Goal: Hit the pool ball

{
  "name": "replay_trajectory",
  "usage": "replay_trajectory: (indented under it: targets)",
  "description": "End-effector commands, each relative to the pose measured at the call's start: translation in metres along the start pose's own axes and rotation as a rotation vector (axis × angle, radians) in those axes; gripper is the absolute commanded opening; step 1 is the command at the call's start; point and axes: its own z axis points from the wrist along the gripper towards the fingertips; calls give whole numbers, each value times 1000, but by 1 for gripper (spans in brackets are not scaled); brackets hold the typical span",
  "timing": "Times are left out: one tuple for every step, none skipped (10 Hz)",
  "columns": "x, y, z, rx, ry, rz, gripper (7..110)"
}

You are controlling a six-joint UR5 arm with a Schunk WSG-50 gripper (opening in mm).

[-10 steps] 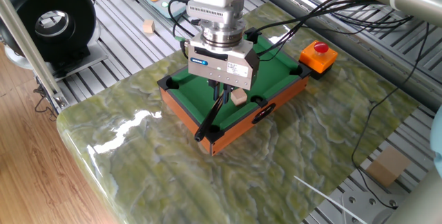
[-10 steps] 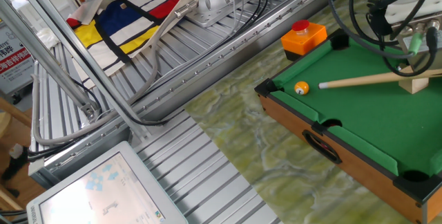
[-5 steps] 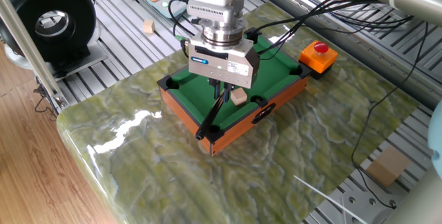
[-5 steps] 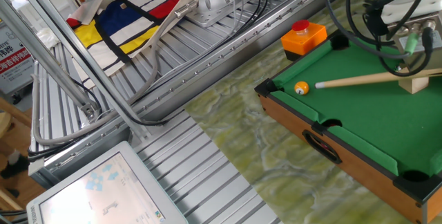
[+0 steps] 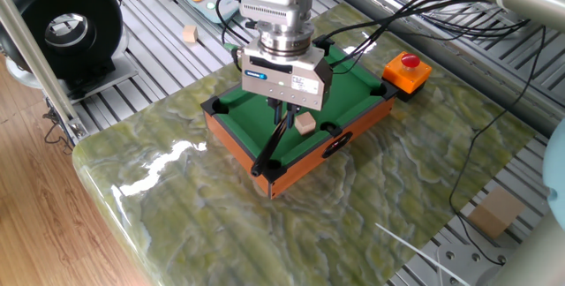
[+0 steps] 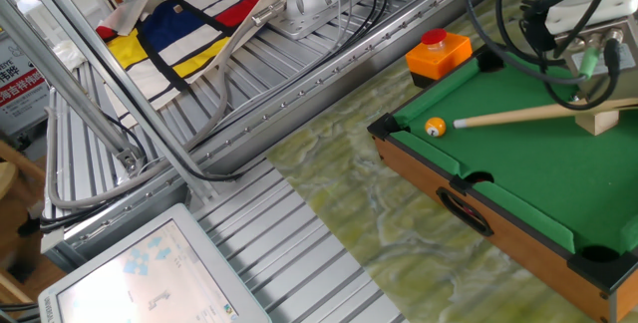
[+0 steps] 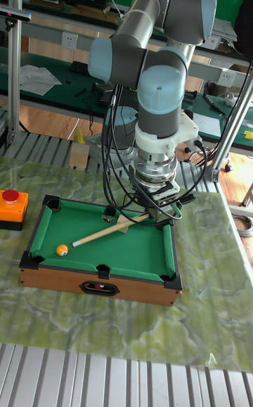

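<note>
On the green felt of the mini pool table (image 6: 528,178), near its left end, rests the pool ball (image 6: 435,127), small and orange-yellow; the tall fixed view shows the pool ball (image 7: 62,249) too. My gripper (image 5: 283,109) hangs over the table (image 5: 231,102), shut on a wooden cue stick (image 6: 518,116). The cue tip points at the ball with a small gap between them. Beside the gripper (image 6: 596,92) a tan wooden cube (image 6: 606,121) lies on the felt. In one fixed view my gripper hides the ball.
A red button on an orange box (image 6: 437,52) stands just beyond the table's far corner. Cables trail behind the arm. A second tan cube (image 5: 190,33), a black round fan (image 5: 62,26) and a cardboard block (image 5: 496,211) lie off the marble slab.
My gripper has crept along the table and pushed the cue tip closer to the ball. The ball has not moved.
</note>
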Motion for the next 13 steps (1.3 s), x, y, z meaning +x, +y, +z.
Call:
replay_trajectory:
  targets:
    - [-4,0,-1,4,-13,6,7]
    - [3,-1,-1,5,14,1,7]
    - [8,-1,-2,4,33,0,7]
    - [8,-1,-2,7,35,0,7]
    - [7,-1,-2,6,31,-1,7]
    - [4,-1,-2,6,19,-2,7]
    - [-3,-2,-2,11,-3,2,7]
    - [-10,-1,0,11,-23,7,7]
    - [-15,-1,1,14,-38,11,7]
    - [-16,-1,1,13,-42,12,7]
    - [-14,0,1,10,-33,13,7]
    - [-12,0,1,8,-28,12,7]
    - [-12,1,0,6,-27,10,7]
